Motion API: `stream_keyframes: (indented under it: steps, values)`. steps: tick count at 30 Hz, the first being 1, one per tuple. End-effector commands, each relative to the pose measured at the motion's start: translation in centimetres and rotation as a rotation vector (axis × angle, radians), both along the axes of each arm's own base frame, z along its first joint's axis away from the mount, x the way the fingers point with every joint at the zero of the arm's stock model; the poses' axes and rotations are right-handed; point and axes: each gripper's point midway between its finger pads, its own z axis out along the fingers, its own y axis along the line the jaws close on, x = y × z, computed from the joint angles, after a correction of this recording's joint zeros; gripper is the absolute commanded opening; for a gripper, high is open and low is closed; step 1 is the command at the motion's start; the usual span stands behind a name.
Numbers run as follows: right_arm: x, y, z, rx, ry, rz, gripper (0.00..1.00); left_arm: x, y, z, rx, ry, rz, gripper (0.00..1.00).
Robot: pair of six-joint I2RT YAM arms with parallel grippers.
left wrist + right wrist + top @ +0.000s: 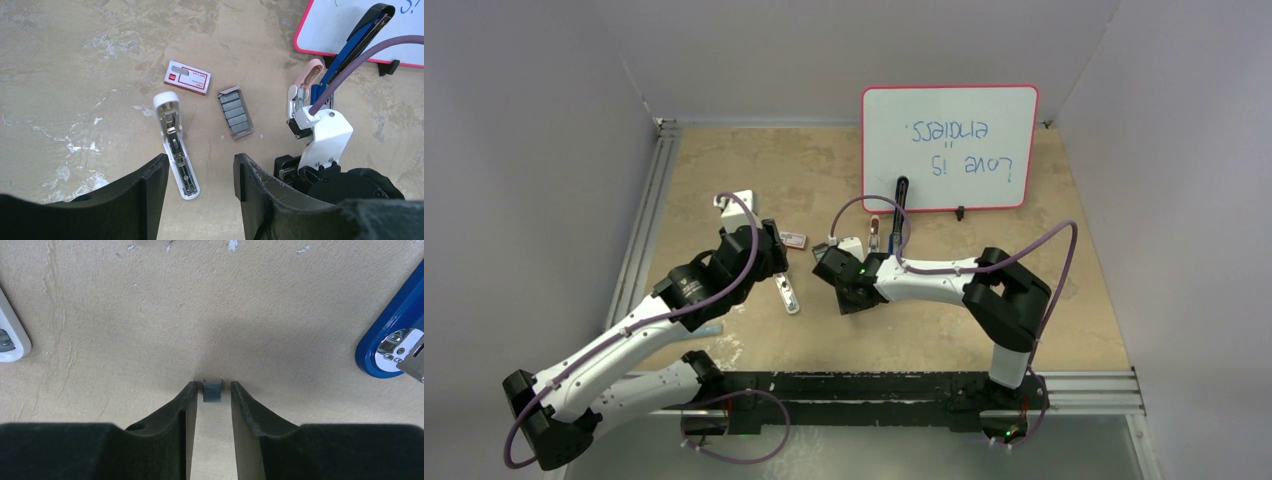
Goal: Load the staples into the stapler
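Top view first: the right gripper point(844, 290) points down at the table with the forearm reaching across. The blue stapler point(900, 205) sits just past it and a bit to its right, long axis running away from the arms. The right arm's clearly the closer one. The left gripper point(774, 258) hangs off on the far side of it.

Left wrist cam: the left gripper is spread wide and holding nothing. The open white stapler lies just ahead of its tips. Further out to the right are the staples point(235, 115) in their tray, with the blue stapler flipped open beyond that.

Right wrist cam: the jaws are narrow, with a staple strip point(212, 391) sat right between the tips. I can't tell if it's actually pinched, since there looks to be a sliver of gap. The open white stapler is to the left, so I'd reckon that's the way to carry it.
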Motion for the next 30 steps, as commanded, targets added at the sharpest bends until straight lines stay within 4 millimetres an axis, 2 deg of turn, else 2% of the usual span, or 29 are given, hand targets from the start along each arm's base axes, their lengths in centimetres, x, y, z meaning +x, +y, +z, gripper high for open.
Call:
stream_keyframes:
  steps: [1, 13, 22, 27, 30]
  values:
    - [0.4, 0.2, 0.2, 0.003, -0.012, -0.034, 0.33, 0.6, -0.4, 1.6, -0.033, -0.046, 0.007, 0.50]
    - [1.2, 0.3, 0.2, -0.011, -0.043, -0.046, 0.31, 0.6, -0.4, 1.5, -0.032, -0.045, 0.007, 0.51]
    - [1.1, 0.0, 0.3, -0.015, -0.043, -0.050, 0.22, 0.6, -0.5, 1.5, -0.034, -0.044, 0.006, 0.50]
    - [2.4, 0.6, 2.0, 0.023, -0.113, -0.066, 0.20, 0.6, -0.5, 1.4, -0.032, -0.040, 0.004, 0.50]
    - [4.0, 1.8, 4.3, 0.085, -0.204, -0.066, 0.20, 0.6, -0.5, 1.5, -0.034, -0.043, 0.005, 0.50]
